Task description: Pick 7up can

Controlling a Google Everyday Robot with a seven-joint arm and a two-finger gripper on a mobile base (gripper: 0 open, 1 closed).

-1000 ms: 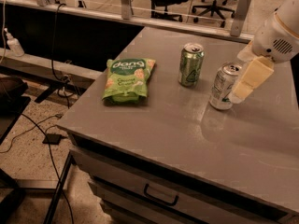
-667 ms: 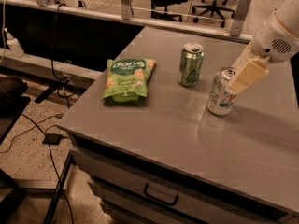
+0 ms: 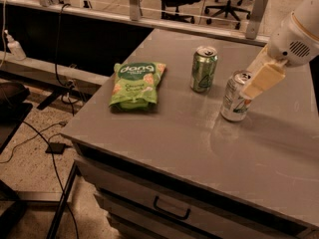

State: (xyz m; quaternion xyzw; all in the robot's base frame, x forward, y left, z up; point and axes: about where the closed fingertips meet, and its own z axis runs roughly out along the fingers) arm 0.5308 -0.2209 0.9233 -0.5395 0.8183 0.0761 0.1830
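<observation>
The 7up can (image 3: 234,99), silver-white with green lettering and a silver top, stands on the grey table (image 3: 199,143) at the right, leaning slightly. My gripper (image 3: 255,85), cream-coloured under a white wrist, comes in from the upper right. It overlaps the can's upper right rim and seems to touch it. The can's base still rests on the table.
An all-green can (image 3: 204,68) stands upright just left of and behind the 7up can. A green snack bag (image 3: 135,83) lies flat further left. A drawer with a handle (image 3: 171,209) sits below the table front. Cables run over the floor at the left.
My gripper has shifted a little left and up, from the can's right side to its upper rim. The 7up can has moved slightly left and towards the front.
</observation>
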